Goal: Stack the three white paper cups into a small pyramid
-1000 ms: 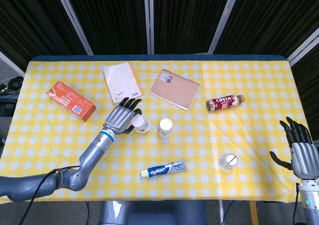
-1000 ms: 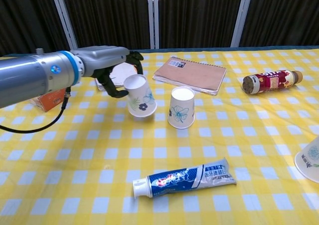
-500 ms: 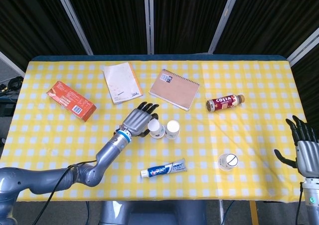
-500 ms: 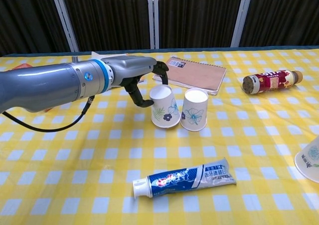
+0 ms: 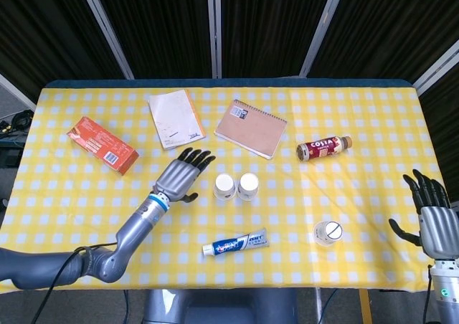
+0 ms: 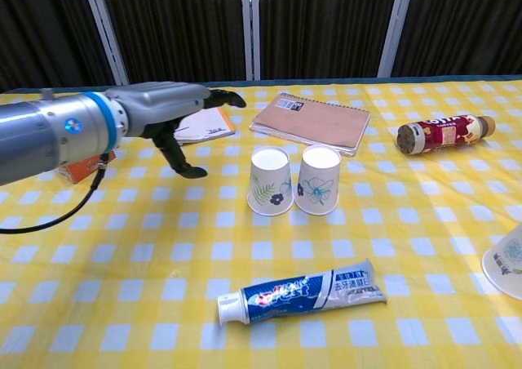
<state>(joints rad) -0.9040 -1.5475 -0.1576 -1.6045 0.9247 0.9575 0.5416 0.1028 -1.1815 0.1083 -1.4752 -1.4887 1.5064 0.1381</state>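
Observation:
Two white paper cups stand upside down, side by side and touching, at the table's middle: the left cup (image 5: 224,187) (image 6: 270,181) and the right cup (image 5: 248,186) (image 6: 320,180). A third white cup (image 5: 327,232) (image 6: 508,261) stands upside down at the front right. My left hand (image 5: 182,175) (image 6: 171,116) hovers just left of the pair, fingers spread, holding nothing. Over the table's right edge, near the front, my right hand (image 5: 432,215) is open and empty, well clear of the third cup.
A toothpaste tube (image 5: 235,244) (image 6: 303,292) lies in front of the two cups. Behind them lie a brown notebook (image 5: 251,128) (image 6: 311,122), a white booklet (image 5: 175,117) and a Costa bottle (image 5: 324,148) (image 6: 443,132). An orange box (image 5: 102,145) sits at the left.
My left hand carried a cup rightward, set it down upside down against the other cup, let go and drew back to the left. The right hand barely shifted.

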